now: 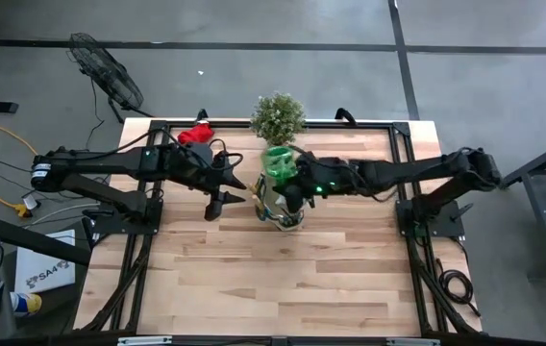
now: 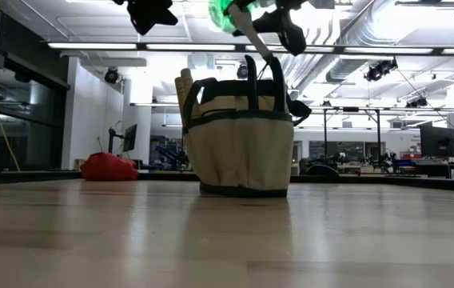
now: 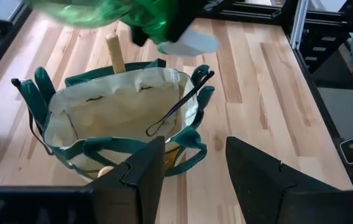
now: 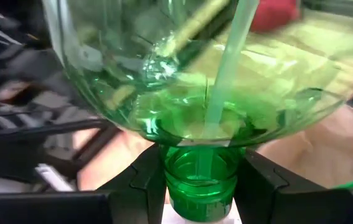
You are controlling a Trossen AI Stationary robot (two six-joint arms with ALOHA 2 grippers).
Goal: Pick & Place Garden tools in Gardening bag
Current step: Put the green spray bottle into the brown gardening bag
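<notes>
Bag [image 1: 280,204] mouth blocked from above by spray bottle [image 1: 278,163] in right gripper [image 1: 290,183]; left gripper [image 1: 225,200] just beside bag, potted plant [image 1: 278,116] behind. Near half of table [image 1: 283,279] free.

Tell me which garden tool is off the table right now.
The green spray bottle, gripped at its neck by the right claw above the bag; the red glove bundle lies on the table.

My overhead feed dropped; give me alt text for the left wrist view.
A tan gardening bag stands open on the wooden table, a wooden handle poking from it. The green spray bottle hangs above it. The left gripper has its fingers apart, holding nothing.
</notes>
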